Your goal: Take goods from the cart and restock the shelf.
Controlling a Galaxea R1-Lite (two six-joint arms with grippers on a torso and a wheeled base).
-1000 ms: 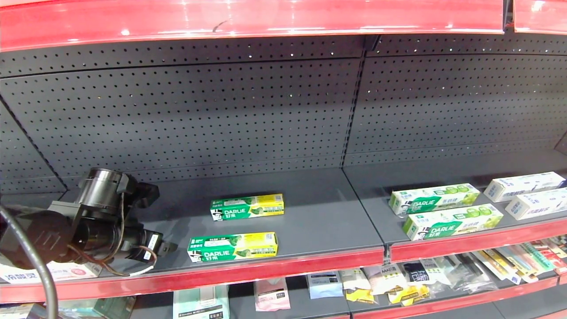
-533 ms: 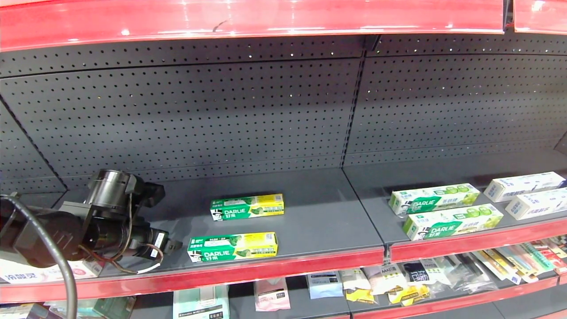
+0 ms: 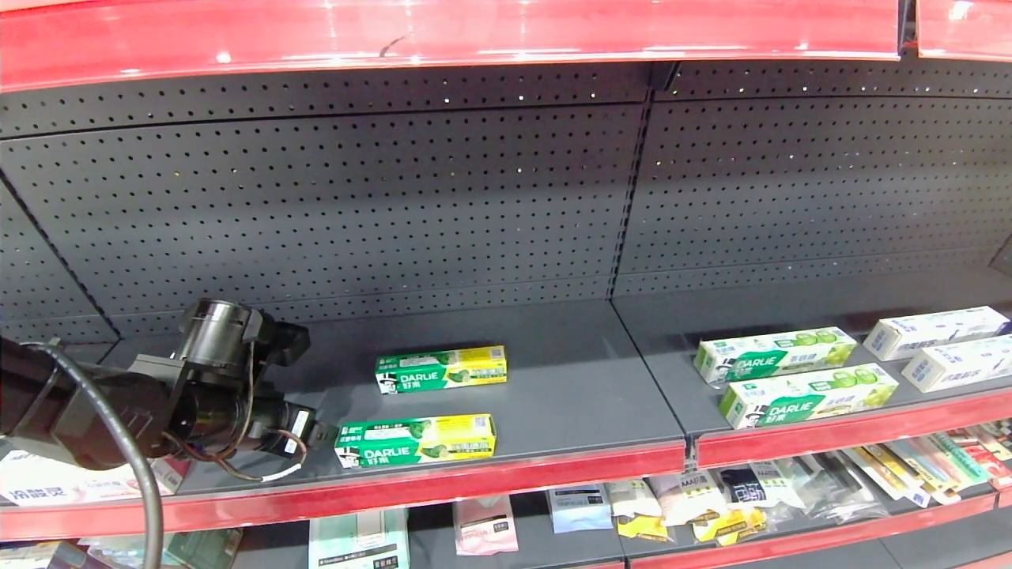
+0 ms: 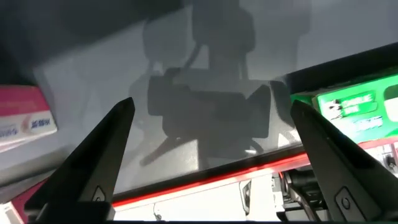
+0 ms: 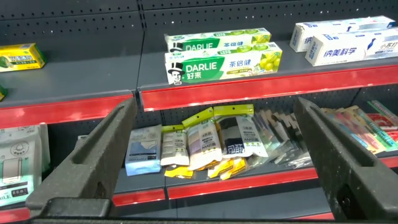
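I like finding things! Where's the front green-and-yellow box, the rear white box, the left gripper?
front green-and-yellow box (image 3: pixel 415 440), head view, top face middle.
rear white box (image 3: pixel 935 332), head view, top face middle.
left gripper (image 4: pixel 212 106), left wrist view, midway between fingertips.

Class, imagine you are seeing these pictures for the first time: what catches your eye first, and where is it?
The left gripper, open and empty, hovers over the grey shelf beside the front green-and-yellow toothpaste box; a second such box lies behind it. Bright red shelf edges frame everything.
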